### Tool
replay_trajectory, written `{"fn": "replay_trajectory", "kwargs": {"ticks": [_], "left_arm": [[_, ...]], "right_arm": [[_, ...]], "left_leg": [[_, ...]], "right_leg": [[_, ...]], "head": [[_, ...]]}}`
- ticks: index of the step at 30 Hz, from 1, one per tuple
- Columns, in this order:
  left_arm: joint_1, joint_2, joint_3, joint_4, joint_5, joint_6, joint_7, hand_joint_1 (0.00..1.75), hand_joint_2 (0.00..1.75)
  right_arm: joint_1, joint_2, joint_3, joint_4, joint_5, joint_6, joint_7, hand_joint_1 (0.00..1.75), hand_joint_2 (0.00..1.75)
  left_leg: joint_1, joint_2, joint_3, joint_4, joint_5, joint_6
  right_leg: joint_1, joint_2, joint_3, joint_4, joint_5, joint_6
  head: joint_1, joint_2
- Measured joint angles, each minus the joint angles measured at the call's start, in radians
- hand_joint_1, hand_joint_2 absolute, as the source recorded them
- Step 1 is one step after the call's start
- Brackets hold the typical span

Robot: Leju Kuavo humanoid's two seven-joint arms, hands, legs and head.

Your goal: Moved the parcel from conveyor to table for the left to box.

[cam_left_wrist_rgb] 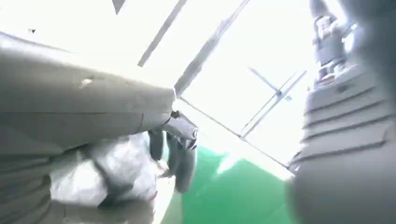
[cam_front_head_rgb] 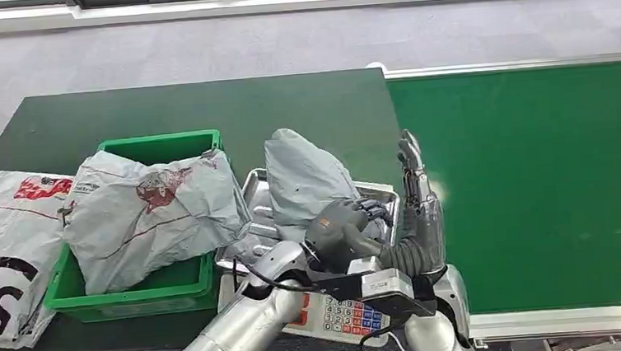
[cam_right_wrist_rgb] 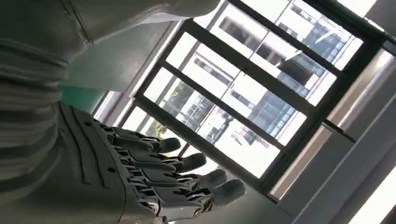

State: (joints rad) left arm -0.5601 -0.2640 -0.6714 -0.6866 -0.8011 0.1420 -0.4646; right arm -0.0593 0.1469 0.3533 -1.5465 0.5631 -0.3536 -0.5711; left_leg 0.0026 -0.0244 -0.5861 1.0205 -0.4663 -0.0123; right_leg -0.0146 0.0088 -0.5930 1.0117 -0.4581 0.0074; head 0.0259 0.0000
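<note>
On the dark green desk (cam_front_head_rgb: pixel 203 109), lower centre of frame, the grey parcel (cam_front_head_rgb: pixel 303 180) stands tilted in a metal tray (cam_front_head_rgb: pixel 254 188). Your left robot hand (cam_front_head_rgb: pixel 340 231) grips its lower end; your right robot hand (cam_front_head_rgb: pixel 416 193) rises beside it, fingers spread, holding nothing.

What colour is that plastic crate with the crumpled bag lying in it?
The rectangular plastic crate is bright green, clearest in the head view; the crumpled grey plastic mailer bag covers most of it.

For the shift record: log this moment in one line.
left hand: grips grey parcel over metal tray | right hand: open, raised beside tray | green bin: holds another parcel | conveyor: bare
</note>
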Motion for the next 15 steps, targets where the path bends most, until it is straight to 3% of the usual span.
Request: {"fn": "replay_trajectory", "kwargs": {"ticks": [15], "left_arm": [[-0.013, 0.036, 0.001, 0.068, -0.042, 0.059, 0.059, 1.75, 1.75]], "right_arm": [[-0.052, 0.021, 0.070, -0.016, -0.029, -0.005, -0.031, 0.00, 1.75]], "left_leg": [[0.000, 0.001, 0.004, 0.000, 0.001, 0.000]], "right_leg": [[0.000, 0.001, 0.003, 0.000, 0.000, 0.000]], "head": [[0.000, 0.000]]}}
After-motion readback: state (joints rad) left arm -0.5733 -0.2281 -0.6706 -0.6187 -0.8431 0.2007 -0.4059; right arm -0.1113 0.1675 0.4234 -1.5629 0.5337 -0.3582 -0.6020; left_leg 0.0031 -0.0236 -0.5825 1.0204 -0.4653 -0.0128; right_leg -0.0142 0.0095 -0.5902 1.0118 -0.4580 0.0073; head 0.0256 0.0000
